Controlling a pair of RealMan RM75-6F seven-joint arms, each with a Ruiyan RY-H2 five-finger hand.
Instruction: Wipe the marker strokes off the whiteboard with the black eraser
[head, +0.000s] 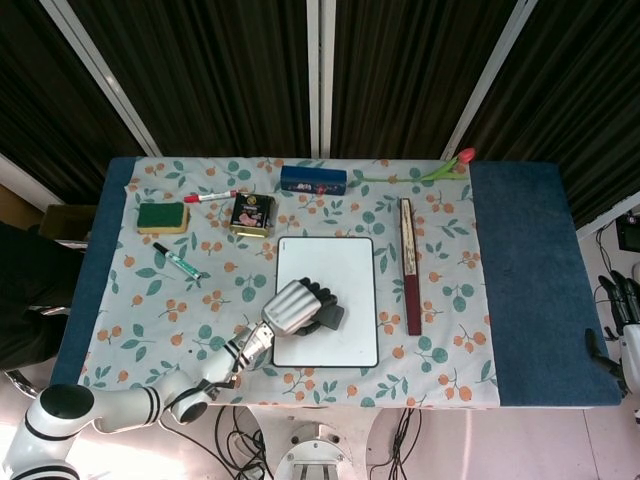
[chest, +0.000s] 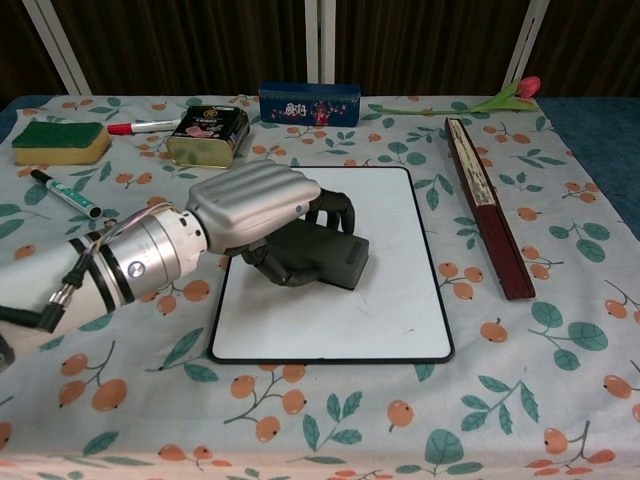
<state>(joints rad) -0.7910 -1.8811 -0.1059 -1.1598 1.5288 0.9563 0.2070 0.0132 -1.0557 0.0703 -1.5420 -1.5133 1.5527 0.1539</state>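
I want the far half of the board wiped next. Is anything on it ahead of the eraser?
Nothing visible. The left hand holds the eraser on the whiteboard, whose far half is bare.

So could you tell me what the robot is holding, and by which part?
The left hand grips the black eraser from above, around its left end.

We see a floral tablecloth on the table, with a green-and-yellow sponge at the far left, a red marker just beside it, and a black-capped green marker nearer us. A printed tin sits behind the board, a blue box beyond it, a closed folding fan to the right, and a tulip at the far edge
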